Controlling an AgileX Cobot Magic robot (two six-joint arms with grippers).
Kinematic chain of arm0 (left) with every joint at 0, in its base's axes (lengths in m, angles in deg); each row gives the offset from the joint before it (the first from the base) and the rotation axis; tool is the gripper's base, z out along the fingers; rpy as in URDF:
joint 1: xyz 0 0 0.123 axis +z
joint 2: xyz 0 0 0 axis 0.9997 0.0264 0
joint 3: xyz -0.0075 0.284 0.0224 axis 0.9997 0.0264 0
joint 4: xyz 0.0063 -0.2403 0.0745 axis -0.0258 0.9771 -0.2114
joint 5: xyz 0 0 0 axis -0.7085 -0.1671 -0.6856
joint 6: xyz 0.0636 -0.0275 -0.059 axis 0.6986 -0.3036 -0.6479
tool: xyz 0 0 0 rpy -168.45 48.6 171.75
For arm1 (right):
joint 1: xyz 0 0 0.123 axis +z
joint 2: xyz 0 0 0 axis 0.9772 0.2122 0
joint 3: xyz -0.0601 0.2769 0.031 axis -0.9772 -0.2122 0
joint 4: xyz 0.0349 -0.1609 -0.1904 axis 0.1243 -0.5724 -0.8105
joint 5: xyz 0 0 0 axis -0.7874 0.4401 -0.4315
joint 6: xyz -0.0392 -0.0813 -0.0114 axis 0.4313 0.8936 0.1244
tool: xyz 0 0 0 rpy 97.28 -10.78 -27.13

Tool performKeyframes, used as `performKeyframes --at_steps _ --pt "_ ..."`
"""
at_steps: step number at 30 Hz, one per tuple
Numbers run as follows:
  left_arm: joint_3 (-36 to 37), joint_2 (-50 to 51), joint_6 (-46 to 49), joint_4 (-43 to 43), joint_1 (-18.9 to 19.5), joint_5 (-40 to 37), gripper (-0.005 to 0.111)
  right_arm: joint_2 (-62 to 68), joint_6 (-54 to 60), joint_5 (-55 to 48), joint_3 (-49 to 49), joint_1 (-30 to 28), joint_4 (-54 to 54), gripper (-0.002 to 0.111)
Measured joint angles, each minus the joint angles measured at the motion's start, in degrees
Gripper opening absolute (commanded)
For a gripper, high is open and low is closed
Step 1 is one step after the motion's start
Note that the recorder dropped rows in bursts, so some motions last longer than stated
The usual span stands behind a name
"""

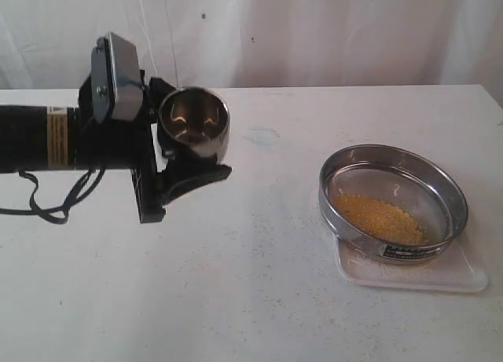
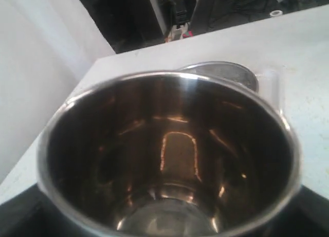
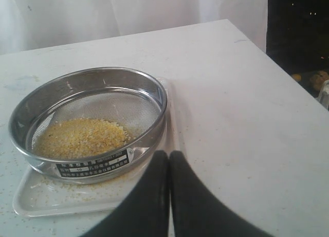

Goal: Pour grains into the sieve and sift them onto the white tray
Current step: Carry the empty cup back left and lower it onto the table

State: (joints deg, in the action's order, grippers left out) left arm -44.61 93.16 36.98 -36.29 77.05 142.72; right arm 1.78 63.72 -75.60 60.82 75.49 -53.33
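Observation:
My left gripper (image 1: pixel 198 131) is shut on a small rounded steel cup (image 1: pixel 194 122), held above the table's left half and tipped toward the fixed camera. The left wrist view looks into the cup (image 2: pixel 169 160); its inside is bare. At the right the sieve (image 1: pixel 448 197) sits on the white tray (image 1: pixel 424 277), with a yellow heap of grains (image 1: pixel 381 217) on its mesh. In the right wrist view my right gripper (image 3: pixel 168 157) is shut on nothing, just beside the sieve (image 3: pixel 154 95) and tray (image 3: pixel 61 198). Grains (image 3: pixel 79 137) fill the mesh's near side, and a few lie on the tray.
A white table (image 1: pixel 259 283) carries everything, with white cloth hanging behind. The left arm's black cable (image 1: pixel 47 201) droops at the far left. The table's edge (image 3: pixel 288 77) runs close to the sieve's side, with dark space beyond.

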Motion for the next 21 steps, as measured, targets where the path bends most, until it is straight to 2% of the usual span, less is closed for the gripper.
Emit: performKeyframes --at_steps 6,11,16,21 --pt "1.32 7.21 10.87 1.89 -0.44 -2.23 0.0 0.0 0.0 0.0 0.0 0.0 0.0 0.0" --pt "1.32 14.54 17.55 15.66 -0.52 -4.68 0.0 0.0 0.0 0.0 0.0 0.0 0.0 0.0" --pt "1.18 21.4 17.54 27.42 -0.52 3.79 0.0 0.0 0.0 0.0 0.0 0.0 0.0 0.0" --pt "-1.36 27.11 11.74 29.17 -0.85 5.39 0.0 0.0 0.0 0.0 0.0 0.0 0.0 0.0"
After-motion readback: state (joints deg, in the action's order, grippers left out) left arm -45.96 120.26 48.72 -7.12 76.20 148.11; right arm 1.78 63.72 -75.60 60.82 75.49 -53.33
